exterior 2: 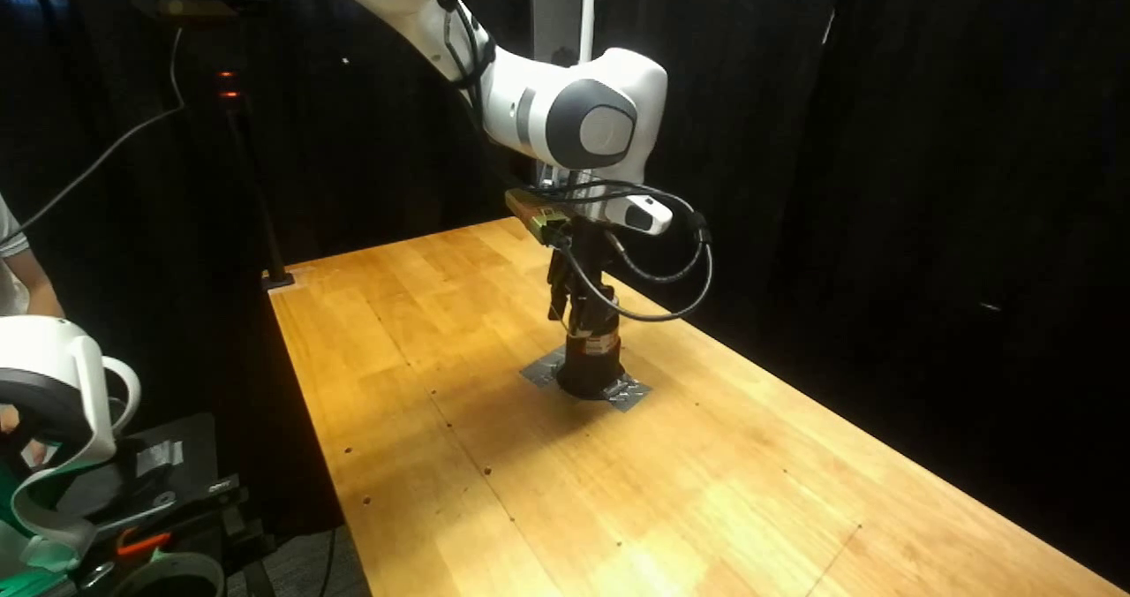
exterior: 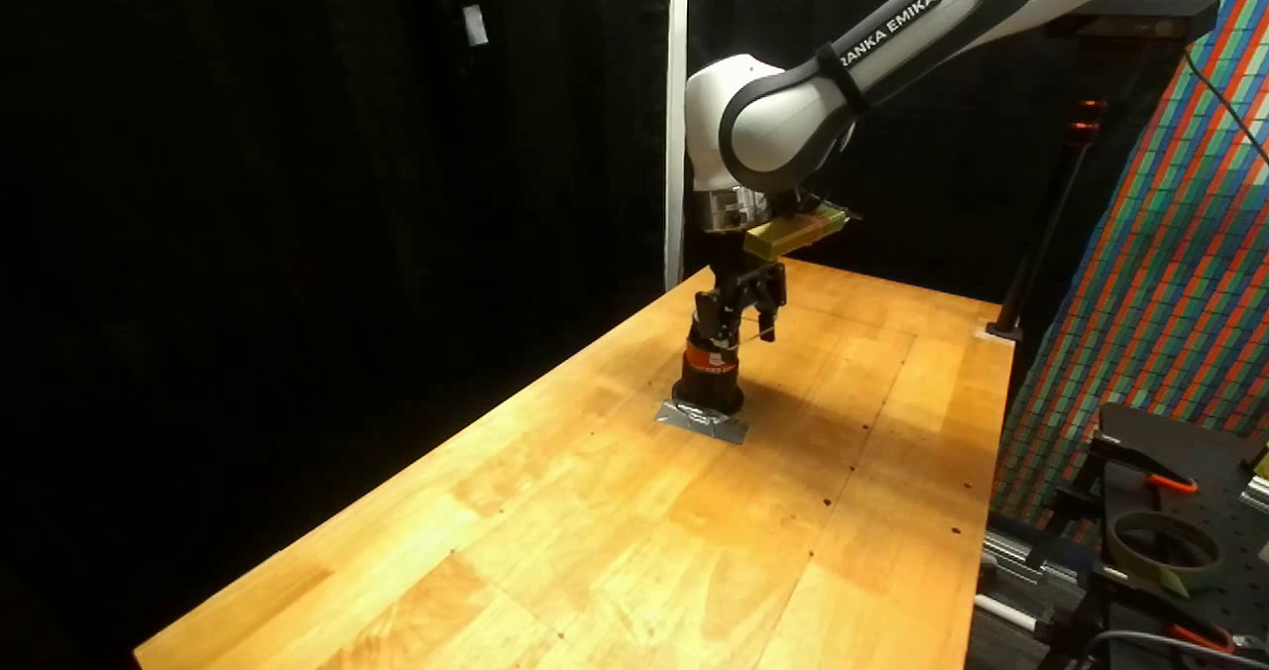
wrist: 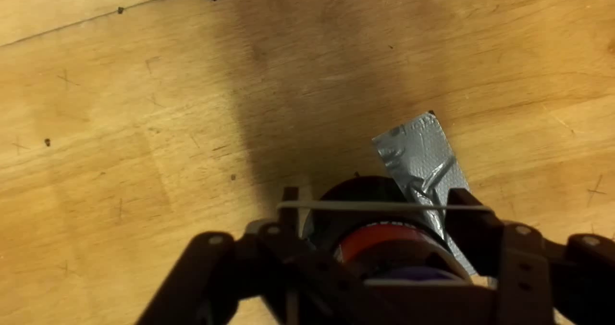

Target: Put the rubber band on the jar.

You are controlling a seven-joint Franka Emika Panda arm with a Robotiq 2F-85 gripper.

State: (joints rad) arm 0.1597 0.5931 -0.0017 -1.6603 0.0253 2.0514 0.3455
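black curtains [exterior: 297,204] hang behind a wooden desk [exterior: 644,551] marked by seams and small dark holes. in an exterior view a striped, many-coloured sheet [exterior: 1120,333] hangs past the desk's three o'clock edge, and a roll of tape [exterior: 1125,556] sits on a dark side shelf [exterior: 1190,437] toward four o'clock. part of a person [exterior 2: 33,286] shows at nine o'clock in an exterior view. the white and grey arm [exterior: 872,55] comes in from two o'clock on the sheet's side, its wrist pointing down with a yellow block [exterior: 798,232] on it.

the jar [exterior: 710,383], dark with a reddish label [exterior: 699,357], stands upright on the desk, its upper part overlapped by the fingers [wrist: 471,236] in both exterior views. grey tape [exterior 2: 629,392] lies at its base, toward nine and four o'clock in an exterior view.

the fingers are spread well apart, with the rubber band [wrist: 365,205] stretched between them. in the wrist view they reach in from six o'clock, and the band runs straight from nine to three o'clock across the dark jar. a second pale strand [wrist: 399,282] lies nearer six o'clock, next to a purple patch [wrist: 418,273] on the jar. whether the band goes round the jar, or a finger touches it, i cannot tell.
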